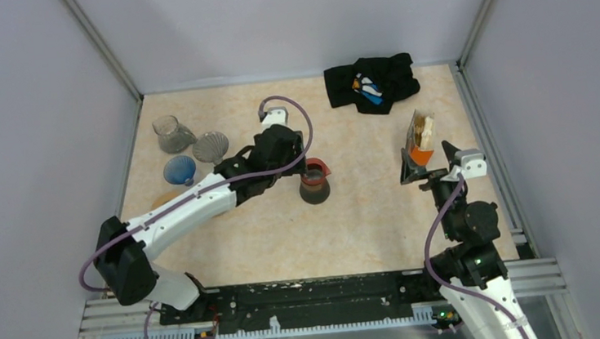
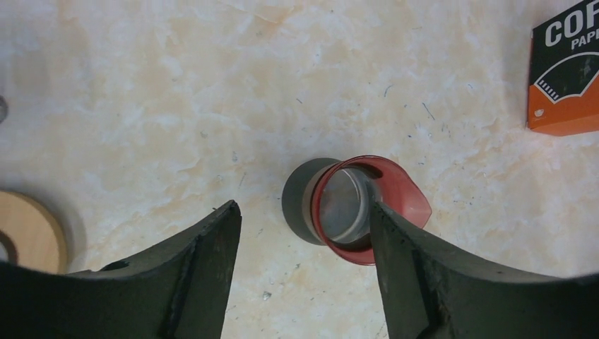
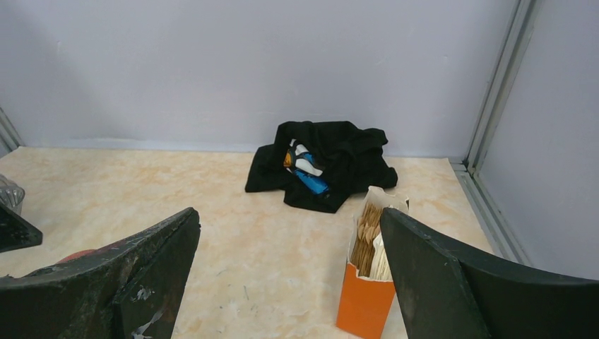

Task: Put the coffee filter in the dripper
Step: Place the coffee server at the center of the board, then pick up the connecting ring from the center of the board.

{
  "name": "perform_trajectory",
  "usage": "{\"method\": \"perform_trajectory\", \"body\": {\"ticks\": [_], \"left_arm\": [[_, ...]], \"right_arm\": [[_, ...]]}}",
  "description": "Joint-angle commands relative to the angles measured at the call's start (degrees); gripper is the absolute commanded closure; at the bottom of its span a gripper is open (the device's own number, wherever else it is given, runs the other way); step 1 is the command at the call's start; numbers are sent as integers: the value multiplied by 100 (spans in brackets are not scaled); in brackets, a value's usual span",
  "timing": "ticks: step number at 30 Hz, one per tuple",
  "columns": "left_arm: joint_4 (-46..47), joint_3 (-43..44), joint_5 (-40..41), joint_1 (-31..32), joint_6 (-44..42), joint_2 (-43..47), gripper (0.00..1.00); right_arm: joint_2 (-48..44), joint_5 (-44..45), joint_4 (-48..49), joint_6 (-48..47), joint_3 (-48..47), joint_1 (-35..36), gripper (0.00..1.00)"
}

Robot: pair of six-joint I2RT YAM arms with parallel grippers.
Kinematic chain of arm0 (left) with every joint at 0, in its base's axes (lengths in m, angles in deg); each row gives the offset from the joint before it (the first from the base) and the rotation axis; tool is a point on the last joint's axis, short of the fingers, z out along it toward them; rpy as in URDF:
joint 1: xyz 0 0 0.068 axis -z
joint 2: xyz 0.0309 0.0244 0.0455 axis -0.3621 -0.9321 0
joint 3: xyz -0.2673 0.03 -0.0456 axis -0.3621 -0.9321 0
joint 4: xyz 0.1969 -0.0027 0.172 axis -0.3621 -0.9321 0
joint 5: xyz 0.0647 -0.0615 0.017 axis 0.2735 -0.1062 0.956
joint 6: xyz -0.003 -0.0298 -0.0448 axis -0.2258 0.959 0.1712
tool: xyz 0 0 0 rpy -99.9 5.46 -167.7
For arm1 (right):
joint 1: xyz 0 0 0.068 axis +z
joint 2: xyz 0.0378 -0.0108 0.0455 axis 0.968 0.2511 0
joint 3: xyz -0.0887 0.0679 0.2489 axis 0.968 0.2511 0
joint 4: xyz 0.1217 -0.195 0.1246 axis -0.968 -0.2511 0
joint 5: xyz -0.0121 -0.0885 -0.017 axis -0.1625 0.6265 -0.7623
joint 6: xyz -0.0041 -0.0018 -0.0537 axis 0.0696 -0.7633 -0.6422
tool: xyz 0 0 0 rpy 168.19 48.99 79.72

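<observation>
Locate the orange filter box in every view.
Top external: filter box, right of centre.
Left wrist: upper right corner, cut by the edge.
Right wrist: bottom, right of centre.
Landmark: black cloth, behind the box in top and right wrist views; absent from left wrist.

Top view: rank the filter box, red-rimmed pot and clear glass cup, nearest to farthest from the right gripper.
From the right gripper:
1. Filter box, just beyond it.
2. Red-rimmed pot, table centre.
3. Clear glass cup, far left.
</observation>
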Motion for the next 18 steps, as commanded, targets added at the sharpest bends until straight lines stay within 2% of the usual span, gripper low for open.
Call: {"method": "perform_trajectory", "body": {"ticks": [1,9,18], "left_arm": [[-229,-211,535,-8,36,452,25],[-878,-630,873,-348,4,896,12],[-657,-1610,379,-1599,-219,1268,6]], "right_arm": [[-70,-77,227,-15,-36,80,1],[-70,-71,238,-17,-23,131,1],[-62,-87,245,-15,-24,148,1]]}}
